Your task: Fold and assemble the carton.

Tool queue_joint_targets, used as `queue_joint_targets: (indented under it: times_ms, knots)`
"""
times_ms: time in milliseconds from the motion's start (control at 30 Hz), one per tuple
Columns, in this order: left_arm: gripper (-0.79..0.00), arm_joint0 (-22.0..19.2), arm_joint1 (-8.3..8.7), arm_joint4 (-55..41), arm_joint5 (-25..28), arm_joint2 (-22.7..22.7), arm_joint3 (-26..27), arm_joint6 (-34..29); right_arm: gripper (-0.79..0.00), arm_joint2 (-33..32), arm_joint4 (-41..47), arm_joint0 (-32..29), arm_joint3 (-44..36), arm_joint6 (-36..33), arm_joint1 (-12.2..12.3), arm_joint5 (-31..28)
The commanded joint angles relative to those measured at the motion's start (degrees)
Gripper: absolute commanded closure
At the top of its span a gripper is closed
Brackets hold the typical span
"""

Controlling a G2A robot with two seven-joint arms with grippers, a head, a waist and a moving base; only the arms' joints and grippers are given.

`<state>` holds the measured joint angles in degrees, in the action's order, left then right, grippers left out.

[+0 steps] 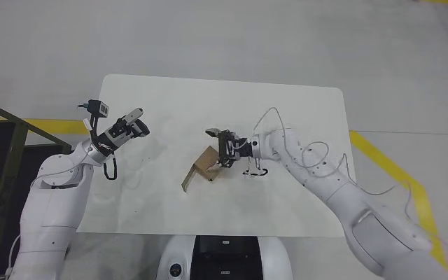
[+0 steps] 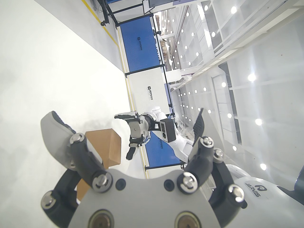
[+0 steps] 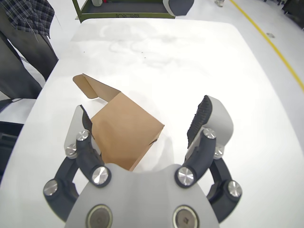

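Brown carton (image 1: 201, 168): made of cardboard and partly folded, it lies on the table a little left of the middle of the top view. One end is raised into a box shape. A long flat flap runs from it toward the lower left of the frame, and its end is rounded.

Table (image 1: 294, 112): white, with rounded corners. The carton rests on it near the centre, well away from every edge.

Right gripper (image 1: 218, 148): it is in the middle of the top view, just to the right of the carton's raised end. The fingers are spread wide and grasp nothing. In the right wrist view the box end sits between the two fingers, much nearer to one finger (image 3: 82, 119) than to the other. That near finger seems to touch the carton's edge, but the angle does not let me be sure. The other finger is clearly apart from the carton.

Left gripper (image 1: 140, 120): it is at the left of the top view, over the left part of the table and well apart from the carton. The fingers are released and wide apart, with nothing between them. In the left wrist view the carton and the right gripper show farther off.

Green cart (image 3: 123, 10): in the right wrist view it stands on the floor just beyond the far end of the table.

Yellow line (image 1: 392, 164): it is marked on the grey floor at the right of the top view.
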<state>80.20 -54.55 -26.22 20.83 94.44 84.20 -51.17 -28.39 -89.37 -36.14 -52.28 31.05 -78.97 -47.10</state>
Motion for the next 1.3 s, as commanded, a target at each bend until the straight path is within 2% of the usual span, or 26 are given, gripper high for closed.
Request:
queue_joint_targets:
  times_ms: [0,233,500,700,933,1267]
  knots:
    - [-0.785,0.0,0.0,0.0,0.0,0.0,0.0,0.0,-0.785,0.54,-5.37,-0.29,-0.03,4.48,0.53,2.67]
    - [-0.785,0.0,0.0,0.0,0.0,0.0,0.0,0.0,-0.785,2.07,-16.97,1.5,-0.47,9.89,2.12,2.5]
    - [-0.785,0.0,0.0,0.0,0.0,0.0,0.0,0.0,-0.785,2.72,-23.57,2.44,-3.63,13.19,4.08,-1.44]
    - [-0.785,0.0,0.0,0.0,0.0,0.0,0.0,0.0,-0.785,2.67,-23.39,1.83,-5.17,15.3,4.67,-2.78]
    - [-0.785,0.0,0.0,0.0,0.0,0.0,0.0,0.0,-0.785,1.39,-21.42,0.53,-3.97,9.51,4.87,-2.31]
    - [-0.785,0.0,0.0,0.0,0.0,0.0,0.0,0.0,-0.785,3.09,-16.89,-2.16,-3.81,9.12,3.94,-7.81]
